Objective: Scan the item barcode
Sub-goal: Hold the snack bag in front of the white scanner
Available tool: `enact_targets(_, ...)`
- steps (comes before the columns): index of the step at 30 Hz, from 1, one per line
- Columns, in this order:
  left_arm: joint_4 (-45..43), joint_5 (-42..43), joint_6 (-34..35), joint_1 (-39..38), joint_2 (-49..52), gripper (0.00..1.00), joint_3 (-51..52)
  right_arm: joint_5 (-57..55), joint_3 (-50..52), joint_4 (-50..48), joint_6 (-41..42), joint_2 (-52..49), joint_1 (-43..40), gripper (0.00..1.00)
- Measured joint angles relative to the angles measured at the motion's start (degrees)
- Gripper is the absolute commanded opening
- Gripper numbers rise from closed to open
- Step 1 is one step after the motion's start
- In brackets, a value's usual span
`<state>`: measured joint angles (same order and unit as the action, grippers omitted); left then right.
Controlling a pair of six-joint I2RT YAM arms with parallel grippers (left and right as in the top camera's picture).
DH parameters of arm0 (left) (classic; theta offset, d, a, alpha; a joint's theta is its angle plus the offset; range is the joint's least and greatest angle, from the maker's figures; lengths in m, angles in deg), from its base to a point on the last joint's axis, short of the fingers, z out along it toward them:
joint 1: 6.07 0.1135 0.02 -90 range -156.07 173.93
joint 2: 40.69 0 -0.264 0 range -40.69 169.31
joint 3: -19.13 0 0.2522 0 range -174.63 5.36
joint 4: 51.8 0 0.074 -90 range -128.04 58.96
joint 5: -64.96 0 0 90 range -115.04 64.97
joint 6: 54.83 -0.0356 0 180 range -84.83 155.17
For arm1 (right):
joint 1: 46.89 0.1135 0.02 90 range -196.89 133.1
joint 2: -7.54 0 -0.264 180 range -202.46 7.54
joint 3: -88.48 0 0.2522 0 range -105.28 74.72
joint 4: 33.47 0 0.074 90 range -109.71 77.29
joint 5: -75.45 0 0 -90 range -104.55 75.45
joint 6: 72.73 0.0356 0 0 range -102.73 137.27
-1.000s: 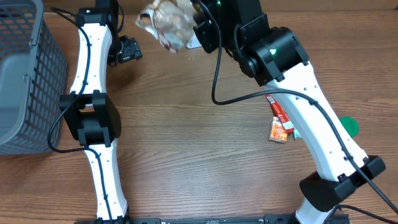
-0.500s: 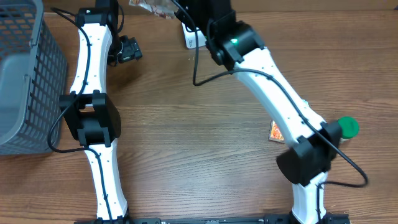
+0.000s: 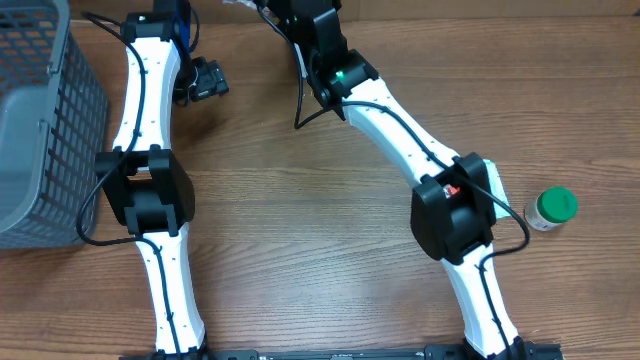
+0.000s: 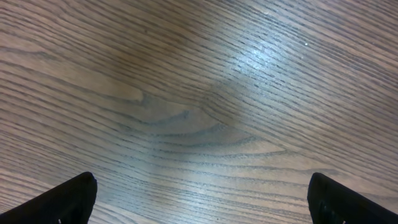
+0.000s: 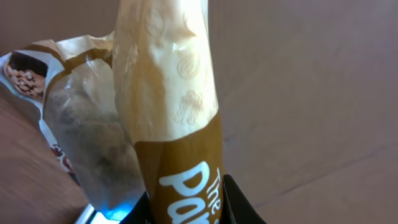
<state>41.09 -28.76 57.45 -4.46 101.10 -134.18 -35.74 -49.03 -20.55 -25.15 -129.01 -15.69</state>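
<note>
The item is a tan and brown snack bag (image 5: 168,106) with white lettering, and it fills the right wrist view. My right gripper (image 5: 186,208) is shut on its brown lower end, a black finger (image 5: 239,202) showing on each side. From overhead the right gripper (image 3: 290,14) is at the table's far edge, and only a corner of the bag (image 3: 243,4) shows at the top of the frame. A blue glow lies beneath the bag in the right wrist view. My left gripper (image 3: 205,78) hangs open over bare wood at the far left, its fingertips (image 4: 74,196) wide apart with nothing between them.
A grey mesh basket (image 3: 40,120) stands at the left edge. A green-capped bottle (image 3: 551,208) stands at the right, near the right arm's elbow (image 3: 455,205). The right arm stretches diagonally across the table's middle.
The right arm has swung toward the far edge with the bag, which has slid almost out of the overhead frame. Its elbow now covers the red packets. The left arm is still.
</note>
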Motion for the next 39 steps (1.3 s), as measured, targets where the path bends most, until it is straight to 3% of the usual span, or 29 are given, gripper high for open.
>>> enact_targets(11, -0.02, 0.0, 0.0, 0.0, 0.0, 1.0, 0.0, -3.15, 0.02, -8.55, -0.33, -4.9, -4.17, 0.04)
enact_targets(23, -0.02, 0.0, 0.0, 0.0, 0.0, 1.0, 0.0, -3.37, 0.0, 0.81, 2.23, -5.07, -4.22, 0.04)
enact_targets(39, -0.04, 0.0, 0.0, 0.0, 0.0, 1.0, 0.0, -3.26, 0.0, 2.29, 2.64, -5.11, -2.29, 0.04)
